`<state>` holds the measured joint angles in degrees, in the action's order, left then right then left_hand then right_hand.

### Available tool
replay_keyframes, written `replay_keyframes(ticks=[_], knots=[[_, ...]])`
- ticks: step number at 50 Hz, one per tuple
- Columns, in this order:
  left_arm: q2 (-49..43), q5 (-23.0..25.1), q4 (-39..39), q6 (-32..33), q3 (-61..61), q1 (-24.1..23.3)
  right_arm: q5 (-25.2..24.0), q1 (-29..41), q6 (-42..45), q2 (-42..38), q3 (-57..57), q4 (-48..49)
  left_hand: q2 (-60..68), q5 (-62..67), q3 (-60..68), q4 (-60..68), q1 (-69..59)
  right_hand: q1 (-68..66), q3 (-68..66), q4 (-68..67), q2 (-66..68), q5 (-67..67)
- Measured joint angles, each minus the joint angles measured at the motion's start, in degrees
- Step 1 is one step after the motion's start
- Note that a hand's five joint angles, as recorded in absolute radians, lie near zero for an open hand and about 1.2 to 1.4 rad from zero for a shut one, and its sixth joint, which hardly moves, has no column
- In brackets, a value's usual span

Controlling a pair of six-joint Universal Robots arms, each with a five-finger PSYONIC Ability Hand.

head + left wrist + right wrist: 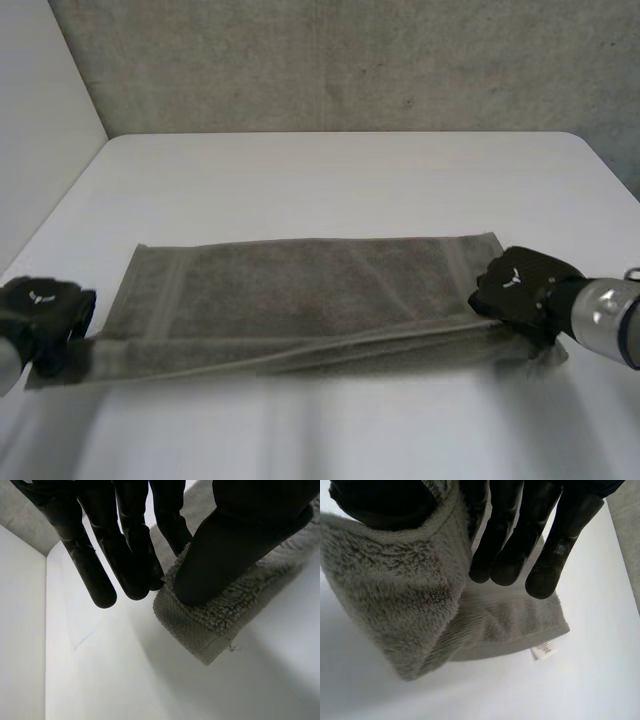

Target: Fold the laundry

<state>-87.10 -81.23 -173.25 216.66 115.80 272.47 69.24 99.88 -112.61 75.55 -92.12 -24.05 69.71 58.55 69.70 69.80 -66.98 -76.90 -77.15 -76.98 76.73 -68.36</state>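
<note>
Here left hand (42, 312), right hand (520, 288) pinch one towel (300, 290).

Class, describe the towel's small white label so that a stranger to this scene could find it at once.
On the white table lies a long grey terry towel. Follow it to the end pinched by the right robot hand; beyond its fingertips, a small white label juts from the towel's corner. It is the only smooth white tab against fluffy grey cloth.
</note>
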Motion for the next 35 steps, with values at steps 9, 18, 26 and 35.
replay_keyframes(ticks=[9,18,26,35], knots=[[-18.92,-4.82,-2.60,-5.88,-16.57,-5.03,1.84,0.76,-0.21,-9.12,6.88,7.24,0.00,0.00,0.01,0.00,0.00,0.00,0.00,0.00,0.00,-0.29],[-35.00,-8.42,-2.17,-8.71,-35.60,-8.06,2.66,0.98,-0.26,-15.85,14.24,13.50,0.01,0.00,0.03,0.01,0.00,0.00,0.00,0.00,0.00,-1.35],[-45.49,-11.21,-2.11,-10.20,-49.66,-9.93,2.19,1.52,-0.24,-22.18,18.88,22.67,0.03,0.01,0.04,0.01,0.00,0.00,0.00,0.00,0.00,-1.35],[-51.38,-11.18,-3.99,-12.11,-55.80,-11.44,2.17,1.71,-0.39,-28.17,22.27,28.76,-3.37,-1.09,-3.33,-3.47,0.31,34.69,33.82,33.37,-33.79,32.62]])
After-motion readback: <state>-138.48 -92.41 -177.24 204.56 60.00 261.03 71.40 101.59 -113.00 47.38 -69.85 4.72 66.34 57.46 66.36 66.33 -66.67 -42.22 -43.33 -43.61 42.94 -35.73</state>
